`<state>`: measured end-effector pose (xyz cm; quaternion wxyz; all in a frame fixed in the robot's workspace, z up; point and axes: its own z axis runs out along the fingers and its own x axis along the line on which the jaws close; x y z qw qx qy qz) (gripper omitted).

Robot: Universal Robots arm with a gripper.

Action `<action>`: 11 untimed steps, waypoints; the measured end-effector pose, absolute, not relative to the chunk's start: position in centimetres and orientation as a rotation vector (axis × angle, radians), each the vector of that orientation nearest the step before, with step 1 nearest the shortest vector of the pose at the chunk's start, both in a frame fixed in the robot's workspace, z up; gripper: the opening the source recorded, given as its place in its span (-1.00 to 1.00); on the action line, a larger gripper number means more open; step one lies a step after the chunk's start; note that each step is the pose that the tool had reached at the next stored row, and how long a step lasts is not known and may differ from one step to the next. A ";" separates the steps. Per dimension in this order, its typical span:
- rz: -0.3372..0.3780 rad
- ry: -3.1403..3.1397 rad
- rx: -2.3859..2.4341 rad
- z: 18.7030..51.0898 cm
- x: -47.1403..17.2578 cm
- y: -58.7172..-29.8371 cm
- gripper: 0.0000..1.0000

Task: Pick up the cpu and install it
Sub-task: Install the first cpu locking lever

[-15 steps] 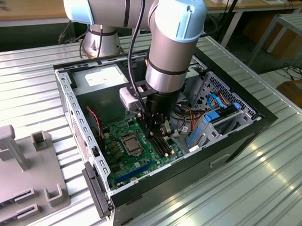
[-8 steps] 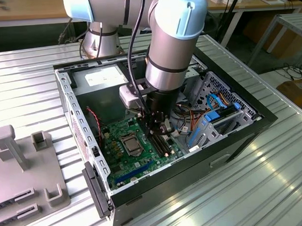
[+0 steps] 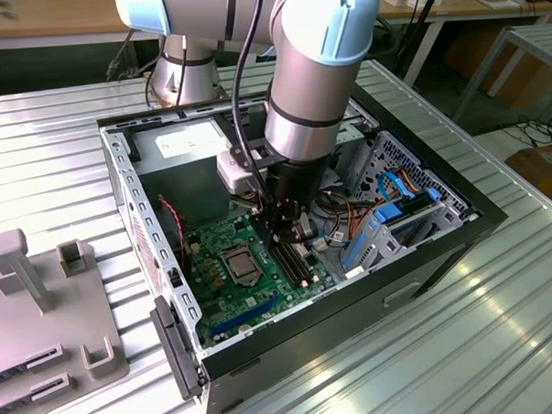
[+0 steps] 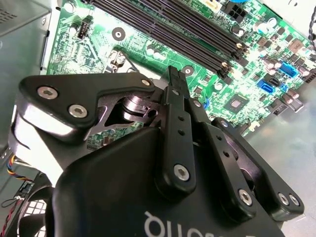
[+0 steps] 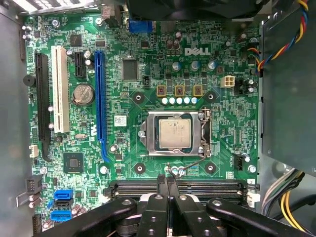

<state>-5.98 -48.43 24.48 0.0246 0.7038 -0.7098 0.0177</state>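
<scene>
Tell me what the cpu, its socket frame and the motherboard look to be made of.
cpu: dull silvery metal lid, by its flat grey sheen.
Socket frame: brighter polished metal, likely steel, glinting at its edges.
Motherboard: glossy green laminate, probably fibreglass circuit board, with fine traces.

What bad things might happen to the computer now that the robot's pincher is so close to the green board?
1. The end effector hangs by the thin socket lever, just past the memory slots; a small slip might bend the lever or scratch the slots.
2. The cpu sits inside its metal-framed socket, so gripping its edges looks awkward and may scrape the frame.
3. Loose coloured wires lie near the arm and might snag.
</scene>
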 end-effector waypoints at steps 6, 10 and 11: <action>0.055 -2.196 2.177 24.7 -6.0 -48.4 -0.79; 0.055 -2.196 2.177 24.7 -6.0 -48.4 -0.79; 0.055 -2.196 2.177 24.7 -6.0 -48.4 -0.79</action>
